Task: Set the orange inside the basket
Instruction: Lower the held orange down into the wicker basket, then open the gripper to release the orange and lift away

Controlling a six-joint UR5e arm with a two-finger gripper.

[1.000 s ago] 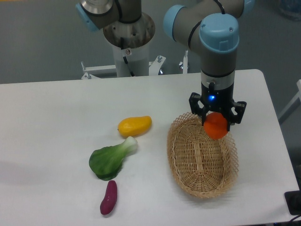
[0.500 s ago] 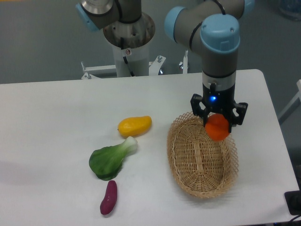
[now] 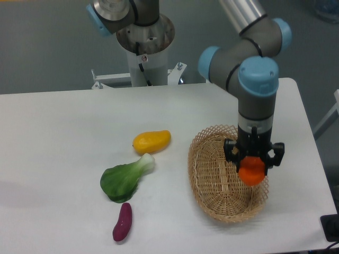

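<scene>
My gripper [image 3: 252, 170] points down at a tilt and is shut on the orange [image 3: 252, 171], a small bright orange-red ball. It holds the orange over the right part of the basket [image 3: 212, 174], a tan oval wicker basket on the right of the table. The orange hangs just inside the basket's right rim. I cannot tell whether it touches the weave. The fingertips are visible on either side of the orange.
A yellow-orange mango-like fruit [image 3: 152, 141] lies left of the basket. A green leafy vegetable [image 3: 124, 179] lies below it, and a purple sweet potato [image 3: 122, 222] near the front edge. The robot's base column [image 3: 144, 47] stands behind the table.
The gripper has moved toward the front and down with the orange, from above the basket's far rim to over its right half.
</scene>
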